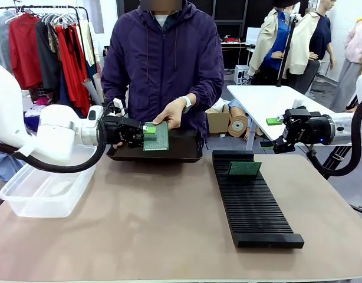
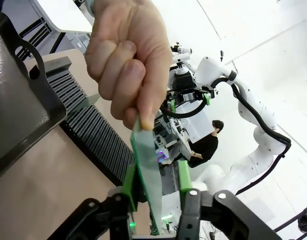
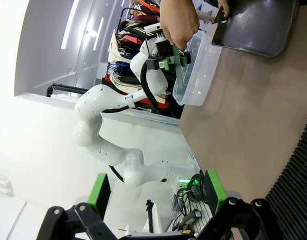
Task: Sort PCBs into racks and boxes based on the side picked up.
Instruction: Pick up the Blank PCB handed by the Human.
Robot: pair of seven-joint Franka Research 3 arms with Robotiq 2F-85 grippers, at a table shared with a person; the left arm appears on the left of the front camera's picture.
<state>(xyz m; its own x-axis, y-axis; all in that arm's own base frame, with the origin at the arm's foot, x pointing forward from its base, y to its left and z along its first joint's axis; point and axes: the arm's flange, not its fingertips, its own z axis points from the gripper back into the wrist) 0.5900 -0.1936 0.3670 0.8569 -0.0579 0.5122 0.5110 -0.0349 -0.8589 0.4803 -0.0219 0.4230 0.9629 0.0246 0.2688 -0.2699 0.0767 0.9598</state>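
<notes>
- Left pincer (image 1: 148, 132) is out over the far middle of the surface (image 1: 145, 224), at about 12 o'clock, level with the person's hand (image 1: 171, 114).
- That hand pinches a PCB (image 1: 158, 138) by its top edge, and the board hangs down with its lighter dotted face towards us.
- In the left wrist view the board runs edge-on between the green pads (image 2: 183, 175). One pad sits right against it, and a sliver of gap shows at the other.
- So the left pincer straddles the board but is not clenched on it, and the person's fingers carry it.
- Just behind and below the board is the shallow black tray (image 1: 181, 154), at 12 o'clock on the far edge.
- The clear tub (image 1: 28, 203) sits at 9 o'clock, near the left edge and under the left arm.
- The long black rack (image 1: 257, 215) runs from about 2 o'clock down to 4 o'clock on the right half.
- A second PCB (image 1: 245, 168) stands in a slot near the rack's far end, leaning a little.
- The right pincer (image 1: 270, 133) hovers at 2 o'clock, above and beyond the rack's far end.
- It is released, with its fingers spread wide and nothing between them, as the right wrist view shows.
</notes>
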